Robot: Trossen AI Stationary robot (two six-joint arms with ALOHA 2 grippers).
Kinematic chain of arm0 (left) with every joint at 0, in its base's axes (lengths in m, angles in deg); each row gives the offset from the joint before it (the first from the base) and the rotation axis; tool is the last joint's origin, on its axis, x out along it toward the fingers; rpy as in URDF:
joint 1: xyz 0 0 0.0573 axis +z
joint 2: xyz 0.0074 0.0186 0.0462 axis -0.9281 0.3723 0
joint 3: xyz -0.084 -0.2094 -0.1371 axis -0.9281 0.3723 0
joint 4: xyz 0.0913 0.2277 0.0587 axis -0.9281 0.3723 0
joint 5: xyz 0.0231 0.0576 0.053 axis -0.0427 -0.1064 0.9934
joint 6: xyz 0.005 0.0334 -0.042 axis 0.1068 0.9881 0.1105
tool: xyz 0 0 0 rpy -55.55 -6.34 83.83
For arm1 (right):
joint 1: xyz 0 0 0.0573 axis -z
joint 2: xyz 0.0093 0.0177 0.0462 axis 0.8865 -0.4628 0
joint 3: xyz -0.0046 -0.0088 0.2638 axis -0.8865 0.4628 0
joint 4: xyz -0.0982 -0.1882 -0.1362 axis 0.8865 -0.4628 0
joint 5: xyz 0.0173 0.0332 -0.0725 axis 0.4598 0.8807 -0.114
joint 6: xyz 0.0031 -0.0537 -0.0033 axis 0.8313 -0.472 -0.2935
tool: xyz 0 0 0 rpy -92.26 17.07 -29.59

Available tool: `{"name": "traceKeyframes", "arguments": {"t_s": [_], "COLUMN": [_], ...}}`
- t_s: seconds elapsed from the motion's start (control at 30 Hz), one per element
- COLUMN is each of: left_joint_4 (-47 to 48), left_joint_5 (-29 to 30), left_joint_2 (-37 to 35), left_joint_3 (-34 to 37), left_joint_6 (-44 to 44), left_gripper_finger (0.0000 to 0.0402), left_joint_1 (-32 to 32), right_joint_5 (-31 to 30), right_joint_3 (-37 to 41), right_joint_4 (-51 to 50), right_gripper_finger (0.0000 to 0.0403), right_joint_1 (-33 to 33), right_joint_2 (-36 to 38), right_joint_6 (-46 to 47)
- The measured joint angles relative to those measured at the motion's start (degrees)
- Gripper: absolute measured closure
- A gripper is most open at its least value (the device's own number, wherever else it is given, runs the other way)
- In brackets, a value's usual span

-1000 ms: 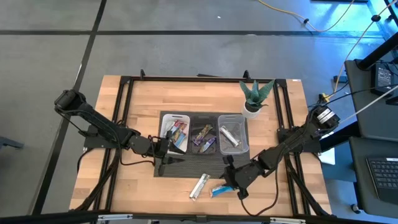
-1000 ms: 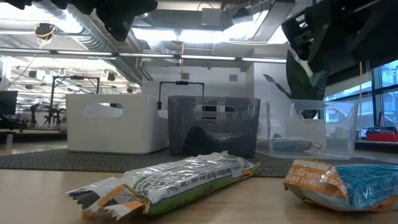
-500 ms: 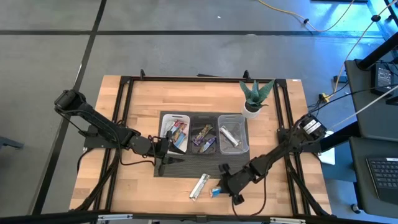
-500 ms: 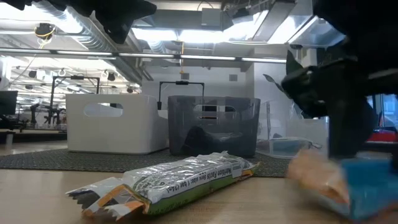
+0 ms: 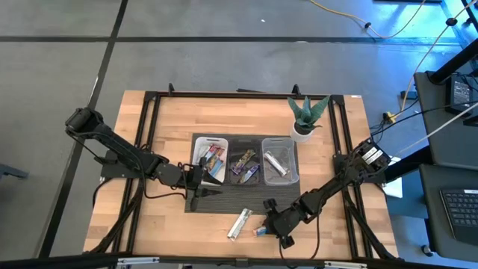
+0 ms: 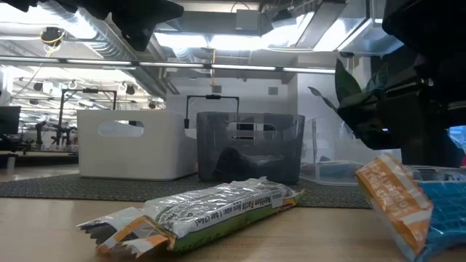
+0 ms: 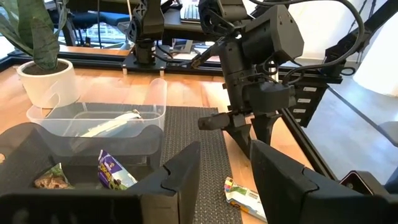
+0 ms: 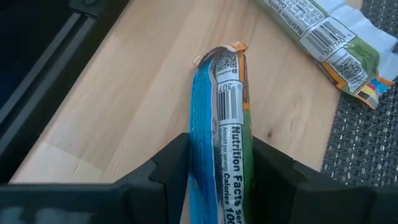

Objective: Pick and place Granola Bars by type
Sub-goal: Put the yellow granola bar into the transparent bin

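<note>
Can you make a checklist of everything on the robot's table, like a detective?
Surface: wooden table with a dark mat.
Job's things: blue bar between the right gripper's fingers; silver bar lying on the wood; more bars in the white tray, black tray and clear tray.
Clutter: potted plant.
Grippers: right gripper closing on the blue bar; left gripper open, empty, by the trays.
Cables: yellow cable on the floor.
Surroundings: grey floor, workshop behind.

High view straight down; low view level at tabletop; both share silver bar (image 5: 239, 223) (image 6: 211, 205).
</note>
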Motion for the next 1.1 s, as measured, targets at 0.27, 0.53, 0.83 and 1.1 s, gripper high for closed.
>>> {"name": "traceKeyframes", "arguments": {"t_s": [0.27, 0.53, 0.83, 1.1], "left_joint_4": [0.00, 0.00, 0.20, 0.68], "left_joint_5": [0.00, -0.01, -0.02, -0.02], "left_joint_2": [0.00, 0.00, 0.00, 0.00], "left_joint_3": [-0.01, 0.01, 0.01, 0.01], "left_joint_6": [0.00, 0.00, 0.00, 0.00], "left_gripper_finger": [0.0269, 0.0269, 0.0272, 0.0272], "left_joint_1": [0.00, 0.00, 0.00, 0.00], "right_joint_5": [0.00, 0.50, -8.30, -2.59], "right_joint_3": [0.00, 0.24, 0.14, 0.07], "right_joint_4": [-0.15, -2.42, -15.63, -13.16], "right_gripper_finger": [0.0283, 0.0293, 0.0293, 0.0293], "right_joint_1": [0.00, 0.03, 3.02, 3.76], "right_joint_2": [-0.02, 1.98, 13.41, 14.43], "right_joint_6": [-0.02, -0.47, 1.53, 1.53]}}
